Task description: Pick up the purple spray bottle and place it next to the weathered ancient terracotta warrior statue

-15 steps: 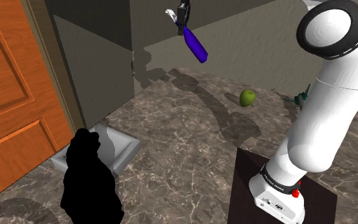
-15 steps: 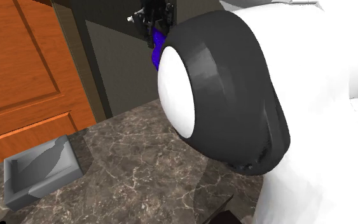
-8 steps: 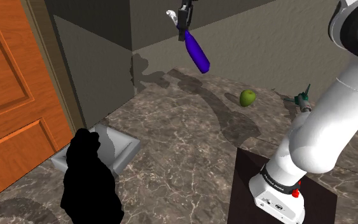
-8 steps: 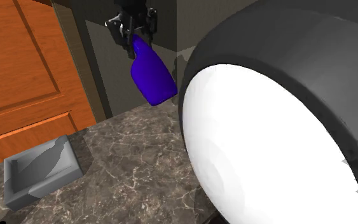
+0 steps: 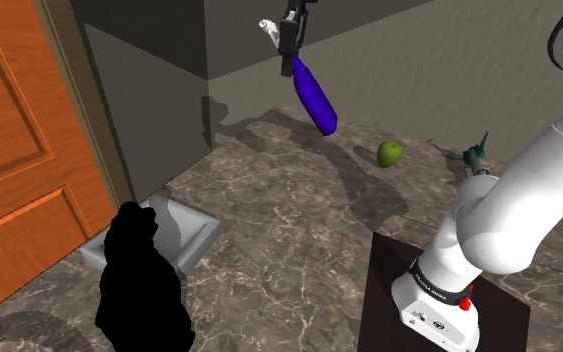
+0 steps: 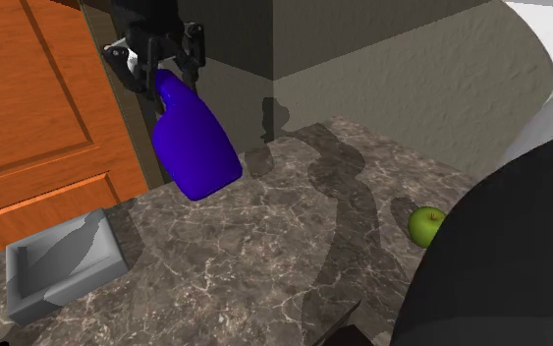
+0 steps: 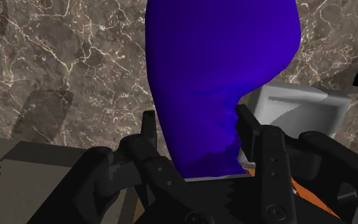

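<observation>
Claw (image 5: pixel 293 48) clamped on purple spray bottle (image 5: pixel 314 95) at its neck. Bottle hangs tilted, well above the marbled surface (image 5: pixel 269 220), btwn orange door (image 6: pixel 38 108) & green apple (image 5: pixel 389 153).

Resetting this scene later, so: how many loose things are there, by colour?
Purple-blue: 1, spray bottle, in the gripper
Green: 1, apple
Teal: 1, small object
Grey: 1, tray
Black: 1, statue
Total: 5
</observation>
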You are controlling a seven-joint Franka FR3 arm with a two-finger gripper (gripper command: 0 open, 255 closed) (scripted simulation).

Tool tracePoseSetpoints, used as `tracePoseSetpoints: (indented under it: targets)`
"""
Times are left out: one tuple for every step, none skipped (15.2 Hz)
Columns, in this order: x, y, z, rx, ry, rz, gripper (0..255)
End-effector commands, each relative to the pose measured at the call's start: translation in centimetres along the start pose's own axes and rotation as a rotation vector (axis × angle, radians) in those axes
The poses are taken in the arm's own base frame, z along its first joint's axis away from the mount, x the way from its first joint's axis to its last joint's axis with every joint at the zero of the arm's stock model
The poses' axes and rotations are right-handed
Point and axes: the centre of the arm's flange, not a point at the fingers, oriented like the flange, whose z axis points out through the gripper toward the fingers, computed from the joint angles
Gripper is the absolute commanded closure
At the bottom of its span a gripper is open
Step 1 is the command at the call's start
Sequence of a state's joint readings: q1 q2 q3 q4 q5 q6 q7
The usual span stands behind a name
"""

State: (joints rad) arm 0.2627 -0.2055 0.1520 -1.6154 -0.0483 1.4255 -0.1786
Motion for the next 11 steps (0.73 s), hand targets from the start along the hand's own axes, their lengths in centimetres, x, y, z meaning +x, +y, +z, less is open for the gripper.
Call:
tracePoseSetpoints:
  targets:
    - [-0.7, -2.9, -0.4, 0.000, -0.001, 0.001, 255]
    - [-1.0, -4.2, -0.5, 0.000, -0.001, 0.001, 255]
    - [-1.3, -5.5, -0.6, 0.000, -0.001, 0.001, 255]
    - [-1.6, -6.8, -0.7, 0.000, -0.001, 0.001, 255]
    - [-1.9, -8.0, -0.8, 0.000, -0.001, 0.001, 255]
    - [-2.2, -9.3, -0.9, 0.000, -0.001, 0.001, 255]
    - [-2.6, -10.6, -1.0, 0.000, -0.001, 0.001, 255]
    - [-2.9, -11.9, -1.1, 0.000, -0.001, 0.001, 255]
    - [-3.2, -13.2, -1.2, 0.000, -0.001, 0.001, 255]
    - [-3.5, -14.4, -1.3, 0.000, -0.001, 0.001, 255]
    - [-3.8, -15.7, -1.4, 0.000, -0.001, 0.001, 255]
